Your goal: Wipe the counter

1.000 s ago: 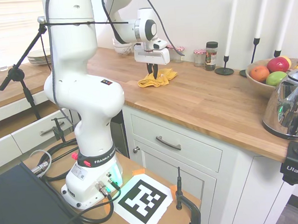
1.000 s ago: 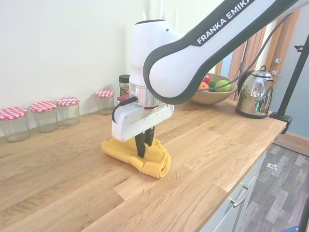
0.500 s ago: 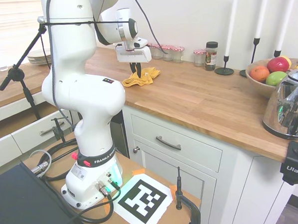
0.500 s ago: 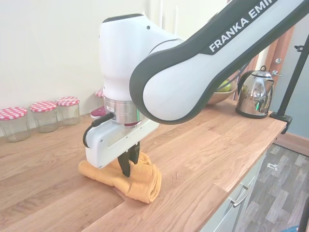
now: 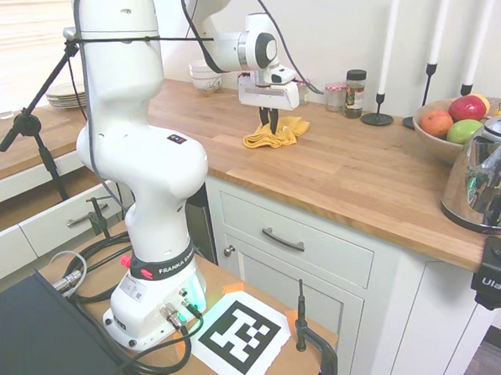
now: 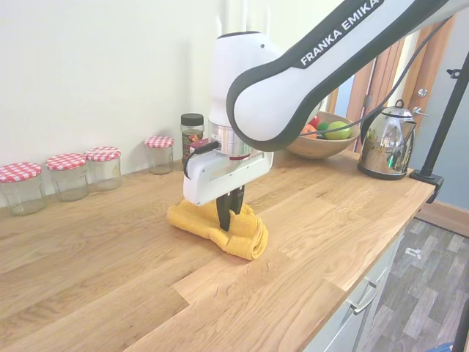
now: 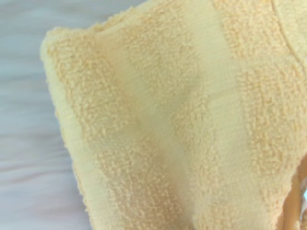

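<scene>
Warm-brown wood in narrow planks runs under me: the counter (image 5: 342, 170) sits long and level on white cabinets (image 5: 305, 260) with metal bar handles, its grain clean and bare along the near edge. On it lies a folded yellow terry towel (image 6: 220, 224), bunched and rolled at one end, its looped pile filling my wrist view (image 7: 168, 120). My claw (image 6: 229, 218) points straight down into the cloth, dark fingers clenched on the towel and pressing it against the planks. Beyond it, by the wall, stand glass jars with red-checked lids (image 6: 69, 176) and a dark-capped spice jar (image 6: 192, 132). Further along the counter are a fruit bowl (image 5: 449, 131), a shiny kettle (image 5: 485, 179) and tall white candles (image 5: 390, 41).
</scene>
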### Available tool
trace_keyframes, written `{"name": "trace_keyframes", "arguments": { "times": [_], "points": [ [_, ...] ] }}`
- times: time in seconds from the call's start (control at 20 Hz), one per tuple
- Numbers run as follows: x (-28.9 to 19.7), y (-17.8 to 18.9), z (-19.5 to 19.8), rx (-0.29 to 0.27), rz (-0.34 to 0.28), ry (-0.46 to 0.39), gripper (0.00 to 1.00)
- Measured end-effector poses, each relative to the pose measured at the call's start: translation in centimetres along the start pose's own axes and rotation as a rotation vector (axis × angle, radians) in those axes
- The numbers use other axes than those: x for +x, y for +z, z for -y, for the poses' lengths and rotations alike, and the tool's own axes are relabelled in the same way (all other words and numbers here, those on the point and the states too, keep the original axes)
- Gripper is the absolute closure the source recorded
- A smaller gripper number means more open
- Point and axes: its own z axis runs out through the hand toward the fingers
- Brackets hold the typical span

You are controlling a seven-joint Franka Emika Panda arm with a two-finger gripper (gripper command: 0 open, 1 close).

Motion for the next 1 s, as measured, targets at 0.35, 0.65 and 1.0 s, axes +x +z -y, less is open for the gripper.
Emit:
{"name": "trace_keyframes", "arguments": {
  "times": [0.35,0.65,1.0],
  "points": [
    [7.3,0.5,-6.3,0.027,0.037,0.064,1.00],
    [12.1,1.0,-12.0,0.049,0.056,0.121,1.00],
    [16.4,1.3,-18.1,0.083,0.070,0.183,1.00]
  ]
}}
